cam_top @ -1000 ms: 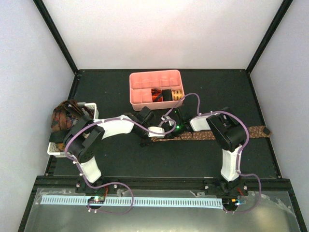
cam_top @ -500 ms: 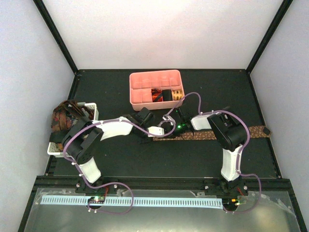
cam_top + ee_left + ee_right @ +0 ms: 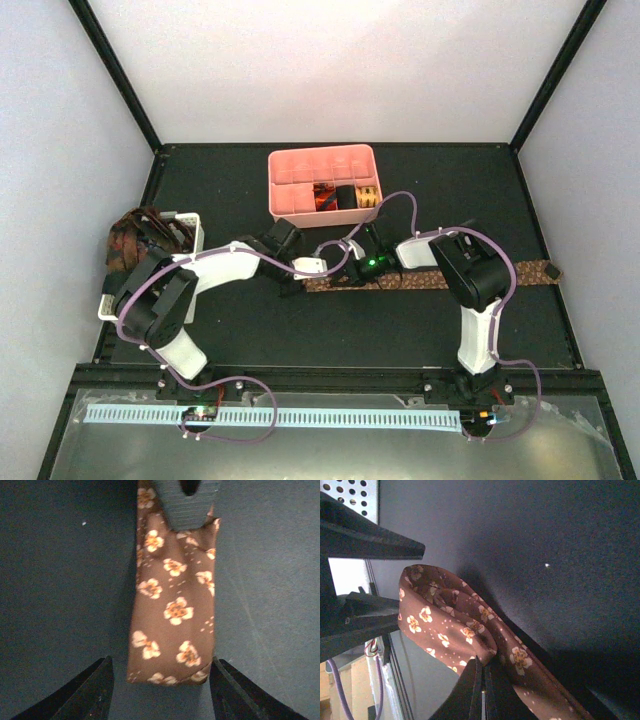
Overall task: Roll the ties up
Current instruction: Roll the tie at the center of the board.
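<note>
Brown floral-print fabric necktie, end folded.
Right gripper pinches the fold; left gripper spread astride the tip, apparently not touching.

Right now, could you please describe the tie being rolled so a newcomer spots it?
On the black table, nearer than the pink tray, one strip lies stretched out. That brown tie has orange-and-cream flowers; the tray's ties are red, black and gold.
</note>
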